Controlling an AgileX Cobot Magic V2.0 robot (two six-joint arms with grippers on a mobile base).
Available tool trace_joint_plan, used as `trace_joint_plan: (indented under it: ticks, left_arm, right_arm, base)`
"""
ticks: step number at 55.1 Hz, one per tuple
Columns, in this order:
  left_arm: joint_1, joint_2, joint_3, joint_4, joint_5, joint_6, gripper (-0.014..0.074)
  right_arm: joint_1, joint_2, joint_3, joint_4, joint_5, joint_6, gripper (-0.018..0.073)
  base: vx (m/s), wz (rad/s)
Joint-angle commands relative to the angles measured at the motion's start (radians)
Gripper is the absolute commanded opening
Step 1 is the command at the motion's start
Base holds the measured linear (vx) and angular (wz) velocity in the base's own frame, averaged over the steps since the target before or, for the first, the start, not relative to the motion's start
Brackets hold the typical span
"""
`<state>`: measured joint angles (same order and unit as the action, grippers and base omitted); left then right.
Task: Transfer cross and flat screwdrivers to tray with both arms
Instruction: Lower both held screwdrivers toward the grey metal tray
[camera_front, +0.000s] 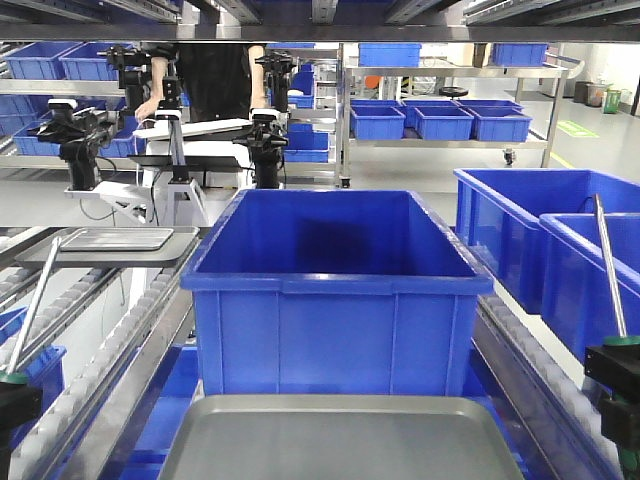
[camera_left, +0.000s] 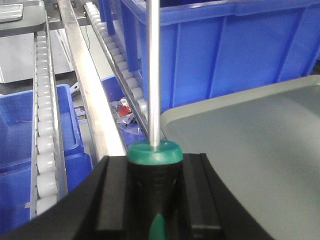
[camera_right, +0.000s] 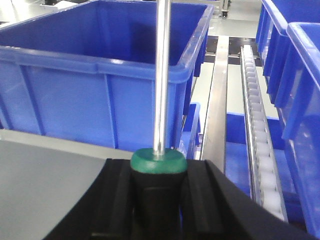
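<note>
Screwdrivers are both up off the table, one in each claw. The left claw (camera_left: 154, 200) is squeezed tight on the fat green handle of the left screwdriver (camera_left: 154, 100). The right claw (camera_right: 159, 200) grips the right screwdriver (camera_right: 161, 75) the same way. The claws hold the thick end because it is easy to grab, so each long silver stick pokes out in front.

The tray (camera_front: 330, 440) lies low in the middle, between the two claws, with the big blue bin (camera_front: 335, 290) just behind it. The left screwdriver is out past the tray's left edge and the right one is out past its right edge. Neither touches the tray. I cannot tell which one is the cross kind, as the tips are too small to see.

I think the carrying part is under way. Next, each claw needs to come in over the tray, go low, and lay its stick flat inside the rim. The two sticks could bump, so each needs its own side.
</note>
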<state>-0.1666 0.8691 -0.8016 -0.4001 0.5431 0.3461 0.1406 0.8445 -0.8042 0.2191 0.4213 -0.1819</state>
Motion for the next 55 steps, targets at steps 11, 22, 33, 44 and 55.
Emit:
trace_joint_plan:
  ticks: [11, 22, 33, 44, 55]
  left_arm:
    - [-0.005, -0.008, -0.032, -0.024, -0.078, 0.0, 0.0]
    - [-0.005, -0.008, -0.032, -0.024, -0.078, 0.0, 0.0]
    - [-0.005, -0.008, -0.032, -0.024, -0.079, 0.0, 0.0]
    - [-0.005, -0.008, -0.032, -0.024, -0.081, 0.0, 0.0]
    - [-0.005, -0.008, -0.032, -0.024, -0.086, 0.0, 0.0]
  right_arm:
    - [-0.003, -0.005, -0.03, 0.004, -0.087, -0.005, -0.0008]
    - [-0.003, -0.005, -0.03, 0.004, -0.087, -0.005, -0.0008]
    - [-0.003, -0.005, -0.03, 0.004, -0.087, -0.005, -0.0008]
    - [-0.003, -0.005, -0.03, 0.005, -0.087, -0.005, -0.0008]
    - [-0.003, -0.005, -0.03, 0.004, -0.088, -0.005, -0.0008]
  base:
    - [0.08, 0.02]
    - [0.04, 0.0]
    - [0.0, 0.0]
    - [0.0, 0.0]
    - [0.0, 0.0]
